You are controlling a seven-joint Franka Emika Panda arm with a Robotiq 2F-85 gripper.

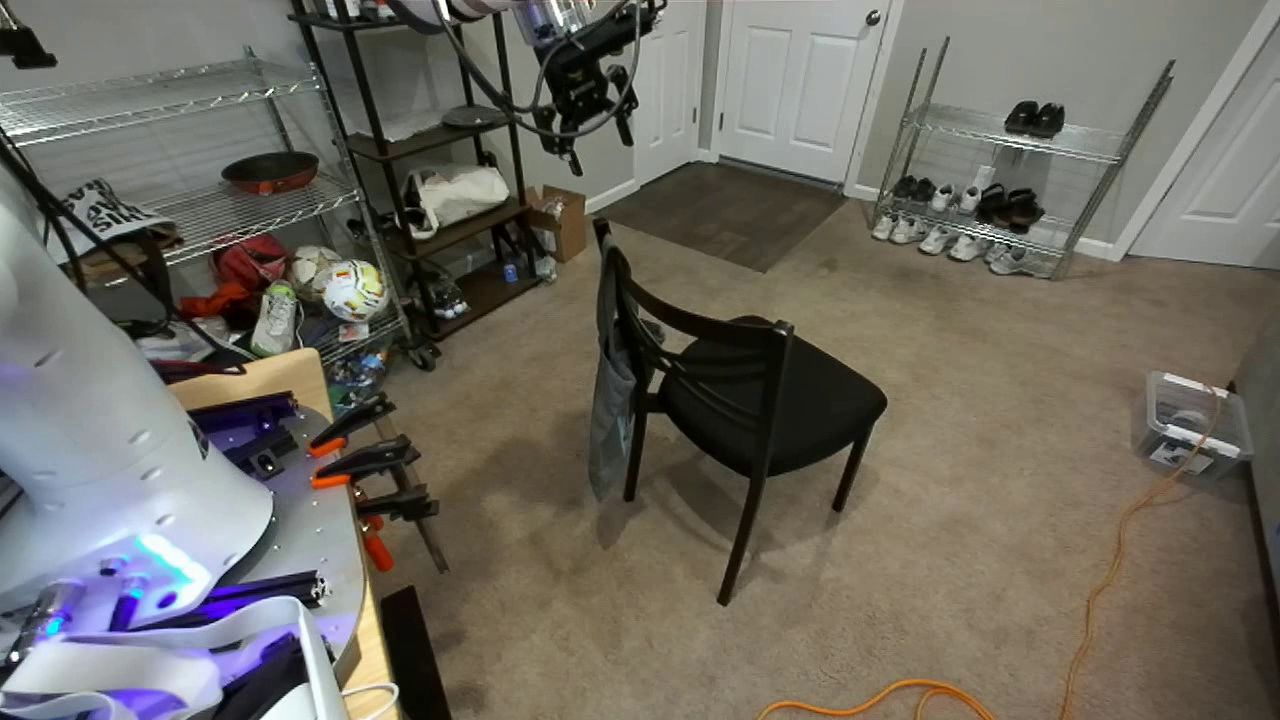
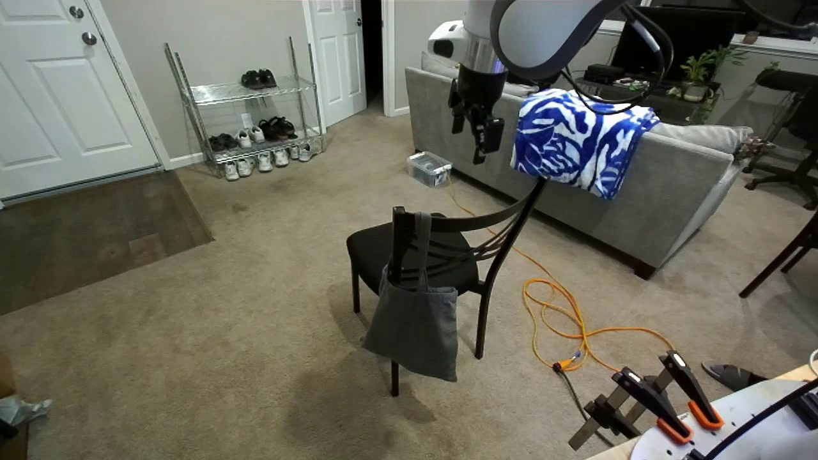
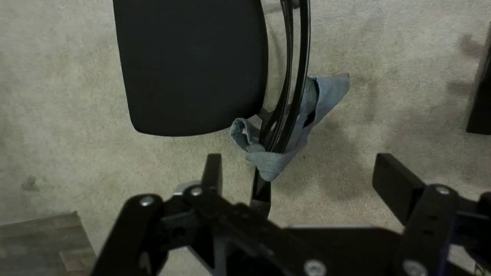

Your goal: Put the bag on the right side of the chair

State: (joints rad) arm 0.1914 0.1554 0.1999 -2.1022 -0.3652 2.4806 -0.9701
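Points gripper [image 3: 302,174] down, spread wide. Holds fingers [image 3: 396,186] well apart, one each side of a broad gap, level with each other in wrist view. Shows black bars [image 3: 245,235] and bright screws [image 3: 314,267] just below fingers there. Carries wrist [image 2: 480,54] just above fingers in an exterior view. Bends arm [image 2: 553,32] higher than fingers, off to one side, partly cut by top edge in both exterior views. Stands on white base [image 1: 110,440] well apart from fingers, lit blue near bottom.

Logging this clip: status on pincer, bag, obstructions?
Pincer open, empty, higher than chair. Bag hanging by strap from left end of backrest, seen from behind. No obstacle seen between them.
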